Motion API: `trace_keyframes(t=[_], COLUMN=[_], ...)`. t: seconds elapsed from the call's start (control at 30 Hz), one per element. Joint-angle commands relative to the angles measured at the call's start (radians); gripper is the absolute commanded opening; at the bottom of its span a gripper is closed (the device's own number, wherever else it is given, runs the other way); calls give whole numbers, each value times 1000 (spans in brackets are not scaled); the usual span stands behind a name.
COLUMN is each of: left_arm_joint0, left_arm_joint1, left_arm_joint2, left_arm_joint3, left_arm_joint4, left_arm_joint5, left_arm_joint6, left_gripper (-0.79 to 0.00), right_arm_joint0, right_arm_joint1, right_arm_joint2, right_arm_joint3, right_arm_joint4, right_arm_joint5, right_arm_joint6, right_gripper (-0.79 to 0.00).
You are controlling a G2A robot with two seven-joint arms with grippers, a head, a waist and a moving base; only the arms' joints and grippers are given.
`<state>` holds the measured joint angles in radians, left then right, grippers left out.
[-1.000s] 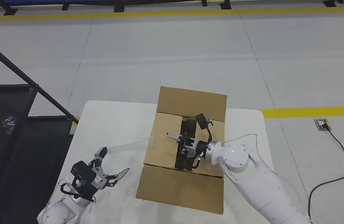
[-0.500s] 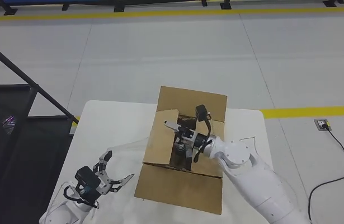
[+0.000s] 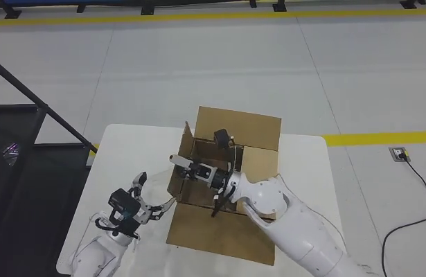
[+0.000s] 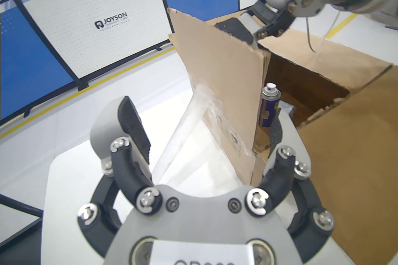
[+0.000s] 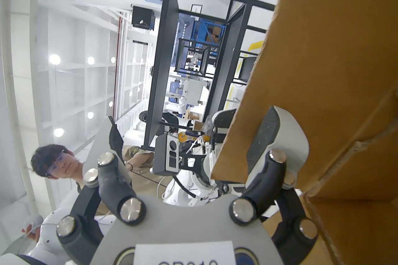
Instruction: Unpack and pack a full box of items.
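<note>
The cardboard box (image 3: 240,128) stands open on the white table (image 3: 129,152). Its left flap (image 3: 185,147) (image 4: 224,76) stands nearly upright. My right gripper (image 3: 181,162) (image 5: 192,135) is open at that flap's top edge, and one of its fingers (image 5: 273,129) lies against the cardboard (image 5: 326,45). My left gripper (image 3: 155,194) (image 4: 206,129) is open at about the height of the box's rim, close to the box's left corner, with nothing between its fingers. A blue and yellow spray can (image 4: 270,104) stands inside the box behind the flap.
The near flap (image 3: 219,235) lies flat toward me and the far flap (image 3: 244,124) lies flat away. A strip of clear tape (image 4: 183,129) hangs from the upright flap down to the table. Bare table lies left of the box.
My right gripper has swept left across the box opening, lifting the left flap from flat to upright. My left gripper has come up and in toward the box's left corner.
</note>
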<state>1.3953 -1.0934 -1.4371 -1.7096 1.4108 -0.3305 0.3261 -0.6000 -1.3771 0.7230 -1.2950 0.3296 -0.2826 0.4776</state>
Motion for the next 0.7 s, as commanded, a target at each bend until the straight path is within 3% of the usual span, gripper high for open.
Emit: trace_keyframes(t=[0.0, 0.2, 0.33, 0.47, 0.67], left_arm_joint0=[-10, -24, -13, -9, -26], left_arm_joint1=[-3, -8, -7, -5, -4], left_arm_joint2=[-3, -27, -63, -95, -105], left_arm_joint3=[5, 30, 53, 98, 173], left_arm_joint4=[-30, -98, -121, -138, -145], left_arm_joint5=[25, 64, 65, 61, 27], left_arm_joint6=[-16, -38, -36, -50, -85], left_gripper=[0, 0, 0, 0, 0], right_arm_joint0=[13, 44, 21, -60, -265], right_arm_joint1=[-13, -41, -38, -12, 45], right_arm_joint2=[-21, -38, 0, 78, 238], right_arm_joint3=[24, 91, 78, -23, -271], right_arm_joint4=[8, 43, 45, -16, -116], right_arm_joint5=[-36, -87, -167, -259, -309], right_arm_joint6=[25, 83, 95, 78, 87], right_gripper=[0, 0, 0, 0, 0])
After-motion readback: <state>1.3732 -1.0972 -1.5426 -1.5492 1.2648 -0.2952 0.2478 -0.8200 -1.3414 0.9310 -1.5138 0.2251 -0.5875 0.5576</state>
